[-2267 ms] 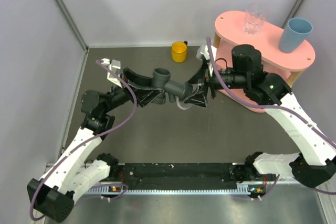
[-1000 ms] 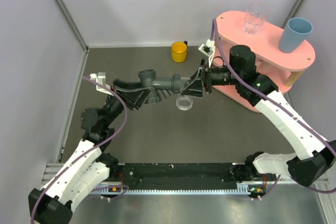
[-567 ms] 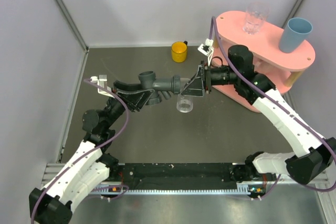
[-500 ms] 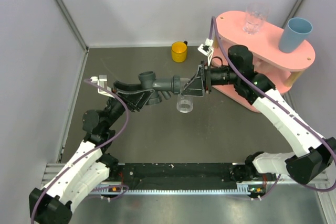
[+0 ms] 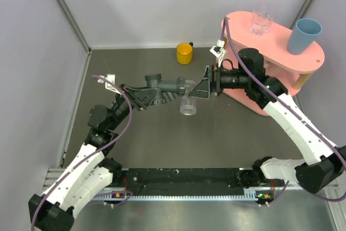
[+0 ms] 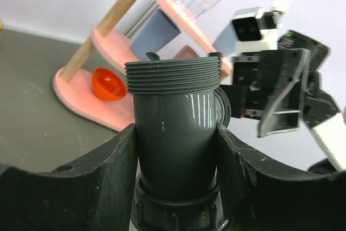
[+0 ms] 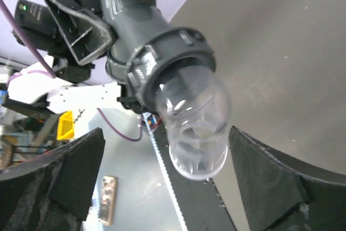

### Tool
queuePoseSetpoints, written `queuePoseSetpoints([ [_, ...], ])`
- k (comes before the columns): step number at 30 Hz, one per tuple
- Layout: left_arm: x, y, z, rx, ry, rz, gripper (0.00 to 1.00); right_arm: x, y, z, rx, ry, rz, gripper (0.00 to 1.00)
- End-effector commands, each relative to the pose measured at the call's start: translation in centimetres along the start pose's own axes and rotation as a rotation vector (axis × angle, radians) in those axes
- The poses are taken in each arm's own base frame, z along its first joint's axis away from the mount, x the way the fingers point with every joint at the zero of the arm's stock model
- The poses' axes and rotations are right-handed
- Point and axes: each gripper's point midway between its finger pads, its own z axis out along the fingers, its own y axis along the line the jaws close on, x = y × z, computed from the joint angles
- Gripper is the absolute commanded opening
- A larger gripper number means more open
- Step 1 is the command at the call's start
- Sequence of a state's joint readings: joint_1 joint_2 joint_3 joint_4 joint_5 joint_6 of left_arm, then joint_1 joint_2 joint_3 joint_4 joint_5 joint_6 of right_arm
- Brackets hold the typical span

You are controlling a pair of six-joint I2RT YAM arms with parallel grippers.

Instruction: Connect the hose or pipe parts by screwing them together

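Above the dark table, the right gripper had just spread its fingers off the clear piece, which hung from the fitting clamped in the left gripper, so the joint apparently held.

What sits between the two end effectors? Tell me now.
In the top view, the dark grey T-shaped pipe fitting lies between left end effector and right end effector, clear tubular piece attached.
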State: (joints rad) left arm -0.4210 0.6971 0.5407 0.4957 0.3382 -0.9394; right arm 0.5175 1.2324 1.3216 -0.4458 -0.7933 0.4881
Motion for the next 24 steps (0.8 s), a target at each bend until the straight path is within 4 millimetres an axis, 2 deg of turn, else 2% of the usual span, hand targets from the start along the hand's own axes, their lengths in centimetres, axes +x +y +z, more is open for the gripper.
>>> queuePoseSetpoints([
  [1,-1.6,0.6,0.6,-0.067,-0.039,0.019,0.00,-0.9,0.7,-1.8,0.055,-0.063,-0.031,0.99],
  [4,-1.0,1.5,0.6,-0.102,-0.017,0.006,0.00,-1.2,0.5,-2.3,0.100,-0.071,-0.040,0.99],
  [6,-0.6,2.8,0.5,-0.154,-0.018,-0.002,0.00,-1.5,0.6,-2.9,0.131,-0.080,-0.050,0.99],
  [12,2.5,9.0,0.0,-0.327,0.078,-0.034,0.00,-2.7,1.8,-4.5,0.172,-0.123,-0.112,0.99],
  [13,3.4,10.5,-0.1,-0.370,0.105,-0.052,0.00,-2.8,1.7,-4.8,0.186,-0.130,-0.119,0.99],
  [18,4.5,13.2,0.1,-0.407,0.148,-0.095,0.00,-2.9,2.6,-6.1,0.207,-0.140,-0.166,0.99],
  [19,5.7,14.8,-0.1,-0.454,0.200,-0.107,0.00,-2.8,2.6,-6.2,0.209,-0.135,-0.168,0.99],
  [21,6.0,15.6,0.4,-0.497,0.266,-0.089,0.00,-2.7,3.3,-6.5,0.193,-0.131,-0.190,0.99],
  [22,7.1,17.0,0.2,-0.543,0.328,-0.096,0.00,-2.5,3.5,-6.7,0.189,-0.125,-0.190,0.99],
  [24,8.4,18.6,-0.2,-0.603,0.401,-0.136,0.00,-2.6,3.8,-7.3,0.199,-0.137,-0.211,0.99],
])
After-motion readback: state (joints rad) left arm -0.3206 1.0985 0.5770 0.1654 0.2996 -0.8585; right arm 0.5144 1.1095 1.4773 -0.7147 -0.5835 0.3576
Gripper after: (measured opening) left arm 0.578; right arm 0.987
